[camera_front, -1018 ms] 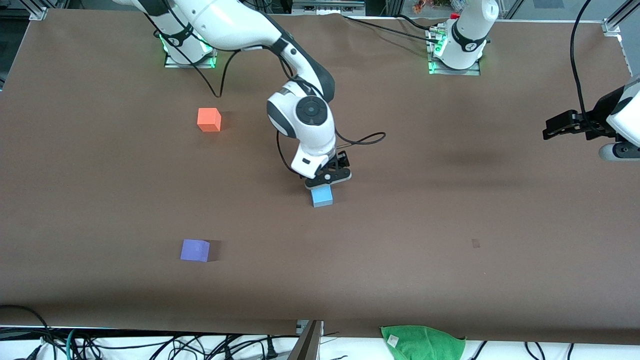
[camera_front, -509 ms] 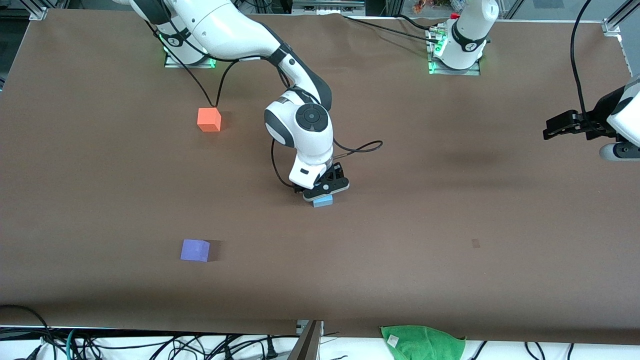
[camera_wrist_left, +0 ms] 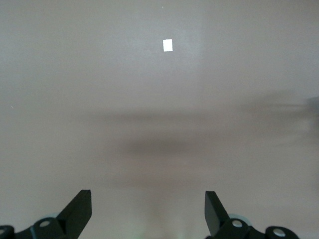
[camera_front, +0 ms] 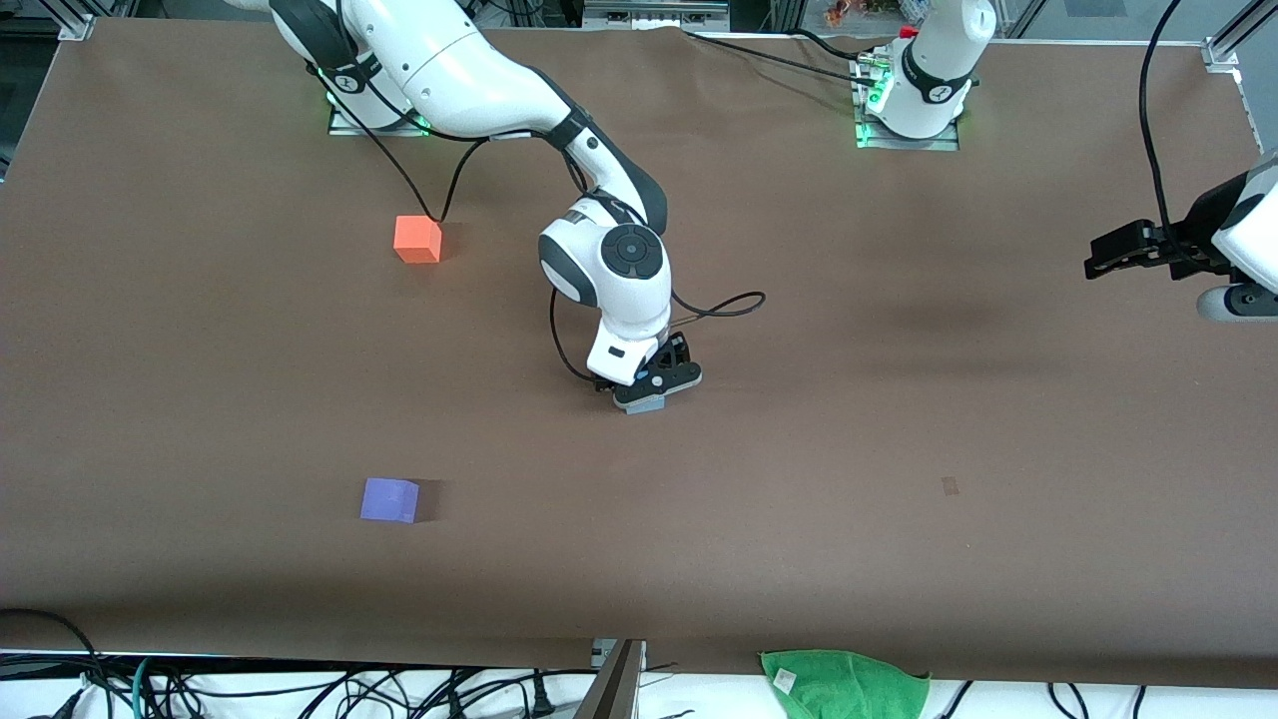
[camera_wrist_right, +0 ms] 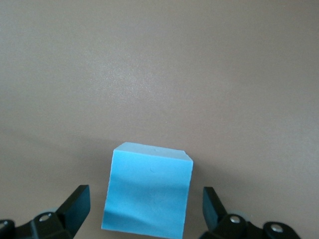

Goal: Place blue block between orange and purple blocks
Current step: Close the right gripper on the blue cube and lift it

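The orange block [camera_front: 417, 240] and purple block [camera_front: 389, 499] are seen well apart toward the right arm's end, the blue block [camera_wrist_right: 148, 194] is straddled on the table [camera_front: 899, 419] mid-table by the spread, untouching right gripper [camera_front: 651, 391], and the left gripper [camera_front: 1098, 262], jaws released, waits aloft.

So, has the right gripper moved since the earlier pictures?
Yes. The right gripper has come down onto the blue block, jaws open on either side of it. Against the unmoved orange block, the blue block's place is unchanged.
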Tool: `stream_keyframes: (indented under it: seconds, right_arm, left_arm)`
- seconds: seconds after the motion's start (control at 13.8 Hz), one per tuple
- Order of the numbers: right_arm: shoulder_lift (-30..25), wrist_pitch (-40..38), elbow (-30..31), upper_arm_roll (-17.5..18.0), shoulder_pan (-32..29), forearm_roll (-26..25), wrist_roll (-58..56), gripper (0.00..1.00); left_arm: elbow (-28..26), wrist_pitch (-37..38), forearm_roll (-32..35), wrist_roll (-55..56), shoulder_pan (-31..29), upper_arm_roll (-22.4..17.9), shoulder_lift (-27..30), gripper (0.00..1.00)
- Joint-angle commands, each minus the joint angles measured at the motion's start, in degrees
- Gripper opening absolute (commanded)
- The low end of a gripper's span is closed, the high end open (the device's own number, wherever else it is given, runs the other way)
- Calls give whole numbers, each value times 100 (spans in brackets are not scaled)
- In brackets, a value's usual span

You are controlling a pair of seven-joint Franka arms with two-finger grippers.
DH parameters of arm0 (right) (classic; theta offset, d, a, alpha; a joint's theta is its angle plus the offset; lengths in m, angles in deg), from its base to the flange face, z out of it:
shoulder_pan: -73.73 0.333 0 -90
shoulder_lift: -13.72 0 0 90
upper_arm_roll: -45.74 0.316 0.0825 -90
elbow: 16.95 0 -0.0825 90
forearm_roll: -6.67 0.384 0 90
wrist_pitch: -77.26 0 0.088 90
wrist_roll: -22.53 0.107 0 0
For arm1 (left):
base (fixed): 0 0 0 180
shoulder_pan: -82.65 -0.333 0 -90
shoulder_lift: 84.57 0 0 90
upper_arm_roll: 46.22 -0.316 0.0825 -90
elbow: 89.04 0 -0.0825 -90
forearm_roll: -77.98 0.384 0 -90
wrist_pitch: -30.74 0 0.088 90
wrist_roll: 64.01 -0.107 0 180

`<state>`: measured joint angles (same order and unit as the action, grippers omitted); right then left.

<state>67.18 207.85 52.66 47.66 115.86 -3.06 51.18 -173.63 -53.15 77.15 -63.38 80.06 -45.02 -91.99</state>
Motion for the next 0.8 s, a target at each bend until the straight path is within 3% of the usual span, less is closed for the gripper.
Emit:
stream_keyframes:
  seconds: [0.0, 0.22, 0.29, 0.44, 0.51, 0.58, 0.73]
  right_arm:
    - [182, -7, -193, 1, 84, -108, -17, 100]
    - [200, -7, -184, 1, 93, -240, -26, 97]
    - [200, -7, -184, 1, 84, -266, -17, 83]
    - [200, -16, -184, 1, 84, -267, 26, 29]
    - [165, -34, -184, 1, 75, -258, 18, 12]
    - [122, -51, -184, -7, 14, -249, -52, 6]
    - [-45, -86, -184, 1, -248, -188, -88, 5]
  left_arm:
    - [14, 48, 144, -116, -13, 20, -6, 100]
    - [22, 48, 136, -116, -13, 20, -14, 100]
    - [22, 48, 136, -116, -22, 20, -14, 100]
    - [22, 48, 136, -116, -13, 20, -14, 100]
    - [22, 48, 136, -116, -13, 20, -14, 100]
    - [22, 48, 136, -116, -22, 11, -14, 100]
    - [22, 48, 136, -116, -22, 20, -14, 100]
